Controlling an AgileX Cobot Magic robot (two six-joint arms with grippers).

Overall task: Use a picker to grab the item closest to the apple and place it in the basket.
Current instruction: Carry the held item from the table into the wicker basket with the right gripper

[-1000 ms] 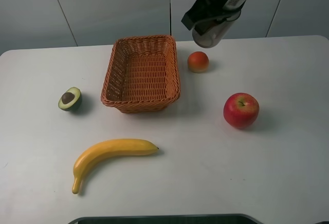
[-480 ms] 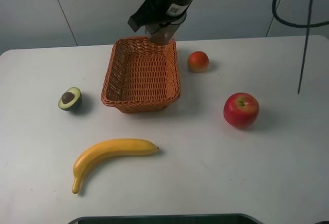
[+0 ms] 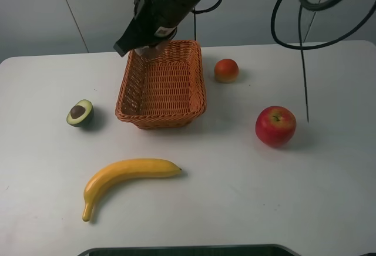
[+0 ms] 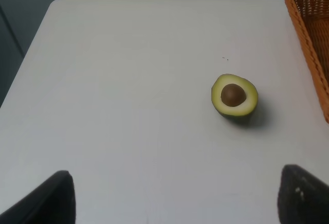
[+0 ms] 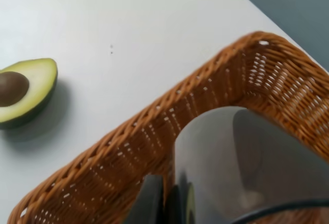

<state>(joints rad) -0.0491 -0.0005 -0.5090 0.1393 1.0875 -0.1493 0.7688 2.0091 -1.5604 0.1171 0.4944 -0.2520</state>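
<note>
While the right gripper (image 3: pixel 147 41) hangs over the basket's (image 3: pixel 164 118) 11 o'clock corner, its grey picker cup (image 5: pixel 241 157) sits just above the woven rim; those jaws are shut. Inside the basket only wicker floor shows. The small orange-red fruit (image 3: pixel 226 70) lies on the table (image 3: pixel 247 197) at the basket's 2 o'clock, just beside its wall, and at 11 o'clock from the apple (image 3: pixel 275 125). An avocado half (image 3: pixel 80 113) lies at the basket's 9 o'clock, and a banana (image 3: pixel 126 174) at 7 o'clock. The left gripper (image 4: pixel 175 203) has its jaws wide apart, holding nothing.
</note>
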